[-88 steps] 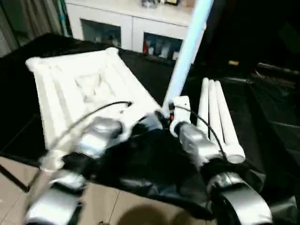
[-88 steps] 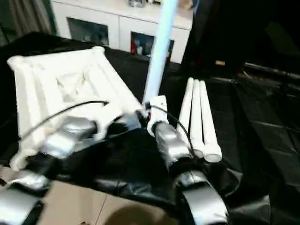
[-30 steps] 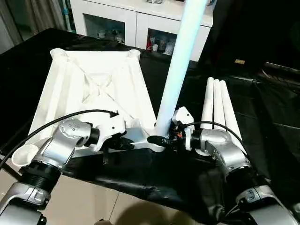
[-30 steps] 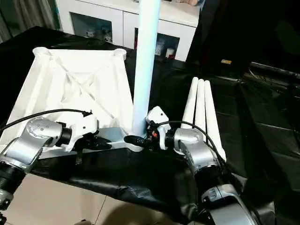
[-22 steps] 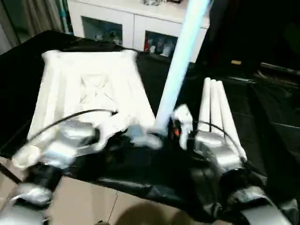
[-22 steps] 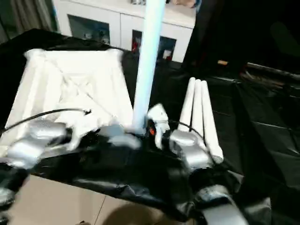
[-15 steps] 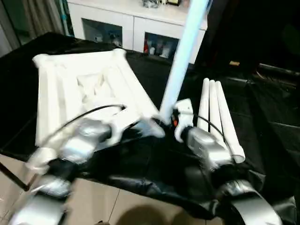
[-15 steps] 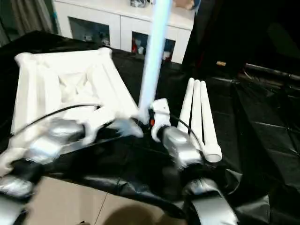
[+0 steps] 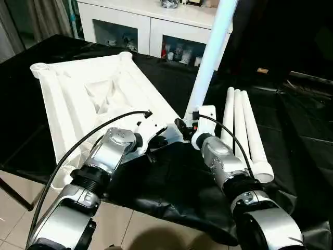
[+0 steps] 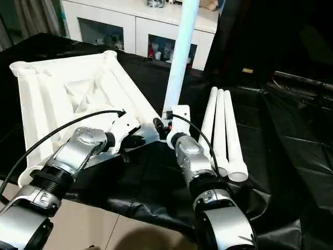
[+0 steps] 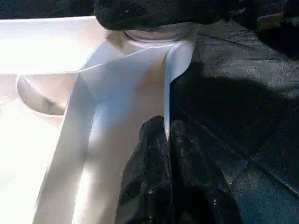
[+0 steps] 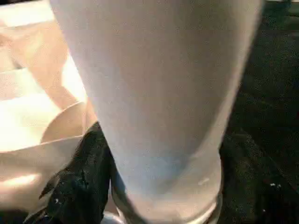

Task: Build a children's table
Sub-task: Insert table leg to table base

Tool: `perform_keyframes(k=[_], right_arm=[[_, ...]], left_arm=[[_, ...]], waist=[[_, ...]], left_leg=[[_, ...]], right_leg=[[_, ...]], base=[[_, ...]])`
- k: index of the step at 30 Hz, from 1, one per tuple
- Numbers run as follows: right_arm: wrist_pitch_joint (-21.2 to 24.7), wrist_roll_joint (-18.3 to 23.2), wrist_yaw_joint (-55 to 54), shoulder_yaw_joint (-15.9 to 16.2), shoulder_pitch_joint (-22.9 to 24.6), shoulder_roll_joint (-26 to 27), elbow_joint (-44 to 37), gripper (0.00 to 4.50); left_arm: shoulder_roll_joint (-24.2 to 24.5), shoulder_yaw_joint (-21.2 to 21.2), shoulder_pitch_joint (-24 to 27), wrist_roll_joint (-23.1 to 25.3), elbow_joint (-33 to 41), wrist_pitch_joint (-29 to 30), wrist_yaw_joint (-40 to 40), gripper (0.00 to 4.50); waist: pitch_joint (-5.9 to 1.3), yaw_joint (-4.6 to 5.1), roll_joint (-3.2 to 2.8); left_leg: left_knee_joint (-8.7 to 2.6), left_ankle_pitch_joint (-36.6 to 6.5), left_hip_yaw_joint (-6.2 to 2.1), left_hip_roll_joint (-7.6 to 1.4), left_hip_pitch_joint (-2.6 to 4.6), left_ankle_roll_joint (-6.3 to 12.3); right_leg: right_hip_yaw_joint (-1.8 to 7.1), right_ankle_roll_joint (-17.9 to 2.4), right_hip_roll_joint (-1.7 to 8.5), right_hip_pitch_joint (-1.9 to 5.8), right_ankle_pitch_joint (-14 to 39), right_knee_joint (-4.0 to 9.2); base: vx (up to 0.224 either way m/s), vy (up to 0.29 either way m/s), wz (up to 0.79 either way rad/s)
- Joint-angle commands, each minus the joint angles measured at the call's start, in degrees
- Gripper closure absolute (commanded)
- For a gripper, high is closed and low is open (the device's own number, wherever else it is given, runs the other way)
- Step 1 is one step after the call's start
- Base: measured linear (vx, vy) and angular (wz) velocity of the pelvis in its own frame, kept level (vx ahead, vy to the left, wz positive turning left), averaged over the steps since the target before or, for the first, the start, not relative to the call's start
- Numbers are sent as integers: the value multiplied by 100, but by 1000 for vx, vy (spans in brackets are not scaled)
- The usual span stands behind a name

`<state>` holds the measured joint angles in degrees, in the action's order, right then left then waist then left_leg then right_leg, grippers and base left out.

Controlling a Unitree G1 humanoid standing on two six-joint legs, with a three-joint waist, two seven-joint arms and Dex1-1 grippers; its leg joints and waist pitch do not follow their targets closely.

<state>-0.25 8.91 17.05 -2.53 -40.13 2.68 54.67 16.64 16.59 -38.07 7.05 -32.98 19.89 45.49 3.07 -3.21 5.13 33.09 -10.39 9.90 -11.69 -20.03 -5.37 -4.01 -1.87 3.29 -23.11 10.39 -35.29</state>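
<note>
The tabletop [image 9: 99,94] is lying ribbed underside up on the black-sheeted worktable [image 9: 291,156], turned at an angle so that one round-socketed corner is pointing toward the robot. One white leg [image 9: 208,57] is standing in that near corner socket, leaning slightly and rising past the top of the head views. The right gripper [image 9: 182,126] is wrapping its black fingers [image 12: 79,186] around the base of this leg, jaws spread to the tube's width and gripping it just above the socket. The left gripper [image 11: 170,140] is pinching the thin rim wall of the tabletop beside that same corner, its two fingers nearly touching each other. Three spare legs [image 9: 242,130] are lying side by side on the sheet just beyond the right forearm. A white cabinet [image 9: 151,26] is standing behind the worktable.
</note>
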Motion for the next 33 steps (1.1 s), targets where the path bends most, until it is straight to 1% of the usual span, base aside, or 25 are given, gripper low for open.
perform_keyframes(k=[1, 2, 3, 4, 5, 6, 7, 8, 9, 10, 12, 13, 14, 16, 17, 18, 19, 20, 21, 23, 25, 26, 27, 29, 33], right_arm=[[165, 38, 520, 239, 97, -10, -137, 105], [263, 40, 791, 308, 119, -129, -267, 96], [283, 41, 856, 325, 127, -158, -301, 82], [359, 33, 1052, 390, 159, -264, -412, 82], [426, -53, 1537, 547, 214, -562, -578, 82], [426, -58, 1568, 557, 218, -581, -589, 82], [453, -90, 2024, 678, 279, -846, -748, 82], [452, -88, 2237, 728, 311, -960, -831, 82], [437, -78, 2495, 749, 332, -1068, -890, 82], [424, -56, 2707, 754, 341, -1143, -927, 82], [440, -24, 2862, 746, 349, -1185, -969, 82], [430, -32, 3091, 796, 359, -1249, -1016, 82], [426, -36, 3123, 807, 361, -1258, -1022, 82], [423, -87, 3316, 908, 366, -1313, -1050, 82], [454, -115, 3510, 1033, 397, -1342, -1141, 82], [464, -118, 3557, 1061, 406, -1348, -1166, 82], [525, -92, 3709, 1153, 453, -1386, -1290, 82], [635, -54, 3897, 1273, 508, -1420, -1427, 82], [648, -76, 3966, 1332, 525, -1430, -1454, 82], [612, -121, 3979, 1360, 529, -1422, -1432, 82], [595, -157, 4006, 1321, 516, -1393, -1395, 82], [600, -148, 4008, 1292, 508, -1379, -1378, 82], [605, -140, 4009, 1273, 499, -1369, -1365, 96], [608, -128, 4019, 1244, 476, -1347, -1326, 107], [631, -150, 4048, 1365, 550, -1381, -1403, 142]], left_arm=[[215, -81, 52, 170, -42, 97, -60, 450], [319, -31, 95, 161, 20, 82, 100, 450], [343, -20, 104, 161, 32, 75, 135, 450], [419, 3, 138, 158, 84, 58, 236, 450], [576, 45, 208, 123, 186, -46, 504, 450], [585, 47, 212, 121, 192, -51, 519, 450], [696, 53, 271, 54, 284, -186, 747, 450], [752, 60, 310, 6, 350, -271, 889, 450], [824, 88, 355, -55, 435, -402, 1063, 450], [888, 113, 400, -128, 526, -491, 1237, 450], [947, 125, 453, -221, 634, -516, 1413, 450], [1045, 148, 555, -365, 828, -648, 1691, 450], [1057, 149, 571, -393, 858, -662, 1738, 450], [1142, 198, 648, -461, 1040, -645, 1901, 450], [1186, 225, 692, -485, 1145, -620, 1964, 450], [1194, 229, 699, -488, 1163, -620, 1973, 450], [1211, 231, 723, -493, 1218, -642, 2020, 450], [1235, 211, 749, -506, 1265, -648, 2078, 450], [1249, 200, 751, -511, 1261, -658, 2105, 450], [1272, 205, 743, -488, 1229, -683, 2116, 450], [1297, 201, 747, -484, 1226, -697, 2124, 450], [1307, 195, 763, -503, 1270, -673, 2136, 450], [1315, 189, 772, -517, 1300, -656, 2149, 450], [1344, 182, 785, -546, 1347, -629, 2176, 450], [1403, 172, 813, -517, 1327, -651, 2219, 450]], waist=[[-356, 7, -66], [-355, 20, -67], [-358, 30, -58], [-355, 35, -60], [-358, 51, -60], [-360, 39, -59], [-364, 36, -61], [-370, 40, -53], [-367, 28, -27], [-372, 23, -35], [-368, 17, -32], [-369, 7, -35], [-383, 3, -32], [-379, -11, -42], [-370, -13, -30], [-368, -37, -42], [-368, -37, -42], [-351, -61, -27], [-351, -61, -3], [-341, -81, -32], [-341, -81, -26], [-347, -87, -17], [-352, -87, -10], [-358, -88, -11], [-368, -79, -27]], left_leg=[[-378, -1048, -58, -150, -66, 47], [-383, -1011, -64, -156, -75, 37], [-372, -978, -61, -156, -54, 48], [-366, -980, -54, -156, -41, 73], [-358, -959, -45, -163, -32, 105], [-356, -942, -49, -164, -24, 124], [-344, -840, -42, -179, -32, 190], [-334, -798, -29, -174, -29, 208], [-332, -742, -21, -175, -22, 249], [-329, -697, -25, -176, -36, 278], [-331, -661, -20, -185, -17, 290], [-324, -651, -8, -186, 1, 310], [-318, -602, -12, -189, -2, 315], [-322, -537, -7, -195, 9, 342], [-323, -533, 6, -193, 9, 341], [-324, -592, 4, -202, 33, 326], [-324, -592, 4, -202, 33, 326], [-329, -701, 17, -206, 57, 307], [-340, -708, 7, -205, 30, 270], [-346, -791, 3, -201, 40, 197], [-349, -861, -3, -196, 31, 123], [-348, -853, -5, -193, 28, 96], [-345, -821, -6, -190, 23, 92], [-342, -748, -10, -193, 19, 99], [-334, -627, -3, -184, 18, 131]], right_leg=[[290, -742, 480, 331, 1605, 439], [287, -730, 483, 339, 1593, 438], [285, -746, 474, 330, 1545, 436], [288, -767, 467, 319, 1502, 441], [299, -840, 475, 311, 1409, 432], [291, -871, 475, 316, 1387, 433], [297, -960, 477, 325, 1155, 408], [303, -986, 469, 317, 1067, 399], [304, -1043, 472, 314, 958, 385], [304, -1084, 477, 332, 861, 362], [308, -1149, 479, 320, 765, 349], [312, -1194, 477, 309, 701, 349], [312, -1228, 482, 325, 601, 319], [310, -1297, 474, 316, 437, 301], [313, -1313, 465, 311, 416, 306], [309, -1315, 469, 303, 494, 311], [309, -1315, 469, 303, 494, 311], [316, -1283, 456, 285, 610, 330], [314, -1225, 461, 304, 721, 330], [320, -1144, 474, 288, 926, 355], [321, -1097, 474, 290, 1029, 365], [322, -1072, 477, 297, 1037, 361], [323, -1063, 474, 301, 1009, 355], [322, -1074, 475, 304, 915, 338], [319, -1147, 460, 315, 614, 311]], base=[[0, 0, 0], [0, 0, 0], [0, 0, 0], [0, 0, 0], [0, 0, 0], [0, 0, 0], [0, 0, 0], [0, 0, 0], [0, 0, 0], [0, 0, 0], [0, 0, 0], [0, 0, 0], [0, 0, 0], [0, 0, 0], [0, 0, 0], [0, 0, 0], [0, 0, 0], [0, 0, 0], [0, 0, 0], [0, 0, 0], [0, 0, 0], [0, 0, 0], [0, 0, 0], [0, 0, 0], [0, 0, 0]])
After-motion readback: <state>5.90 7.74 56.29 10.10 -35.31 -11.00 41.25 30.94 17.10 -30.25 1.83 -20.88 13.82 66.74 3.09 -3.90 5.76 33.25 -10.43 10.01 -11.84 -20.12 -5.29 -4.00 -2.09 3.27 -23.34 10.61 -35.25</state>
